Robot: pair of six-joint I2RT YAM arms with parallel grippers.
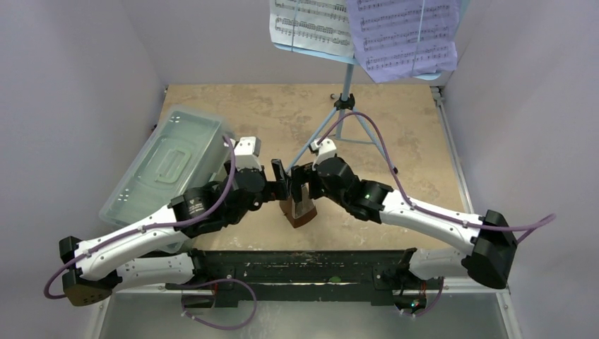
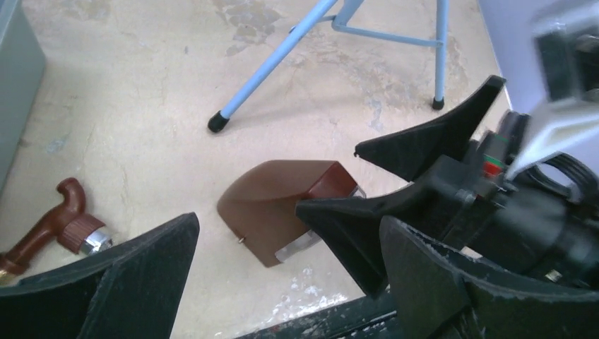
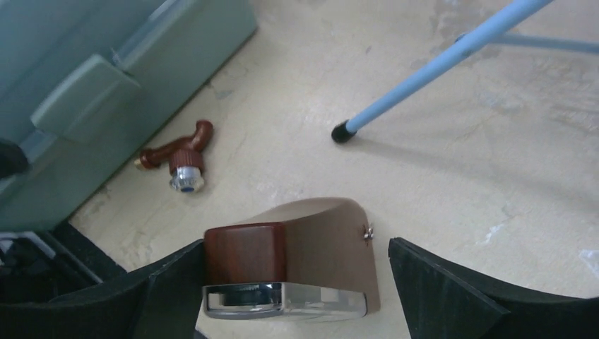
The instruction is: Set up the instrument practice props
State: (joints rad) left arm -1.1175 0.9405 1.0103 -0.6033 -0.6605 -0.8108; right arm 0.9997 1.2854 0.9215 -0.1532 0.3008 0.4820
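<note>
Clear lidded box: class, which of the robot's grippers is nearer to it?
Left. The left gripper hangs between the clear lidded box and the metronome; the right gripper straddles the metronome, farther off.

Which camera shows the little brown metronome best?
The right wrist view: the metronome shows large and nearly whole in the foreground. The left wrist view shows it partly covered; the top view gives only a small, mostly hidden glimpse.
</note>
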